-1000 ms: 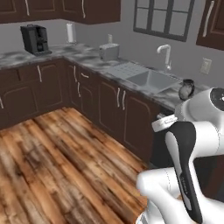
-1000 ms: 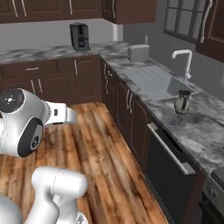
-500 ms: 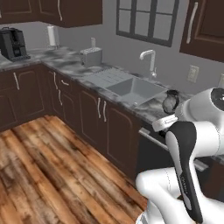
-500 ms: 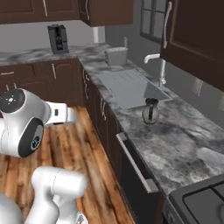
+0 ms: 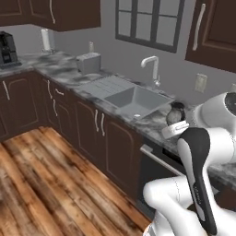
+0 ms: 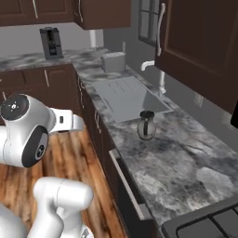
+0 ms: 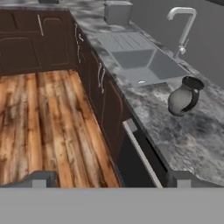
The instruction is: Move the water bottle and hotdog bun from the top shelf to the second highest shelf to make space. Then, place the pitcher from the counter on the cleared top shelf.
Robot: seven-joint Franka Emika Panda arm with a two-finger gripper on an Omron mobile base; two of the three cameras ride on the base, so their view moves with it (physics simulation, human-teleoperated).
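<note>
The pitcher [image 7: 183, 98], a bulbous silver-grey vessel with a black rim, stands upright on the counter [image 7: 175, 133] just right of the sink. The same pitcher [image 6: 146, 125] shows mid-counter in the right base view. In the left base view the pitcher [image 5: 175, 114] is partly behind my white arm. My gripper [image 7: 112, 177] is open and holds nothing. It hangs over the wooden floor and the dark cabinet fronts, well short of the pitcher and to its left. The water bottle, the hotdog bun and both shelves are out of view.
A steel sink [image 6: 125, 95] with a curved faucet [image 5: 152, 67] sits left of the pitcher. A boxy toaster [image 5: 88, 62] stands beyond it and a black coffee machine [image 6: 50, 42] in the far corner. A black stove [image 6: 204, 223] begins at the counter's near end. Wall cabinets hang above.
The whole picture has shifted in both base views, so the base has driven along the counter. The sink and pitcher now appear larger and nearer. The gripper has stayed open.
</note>
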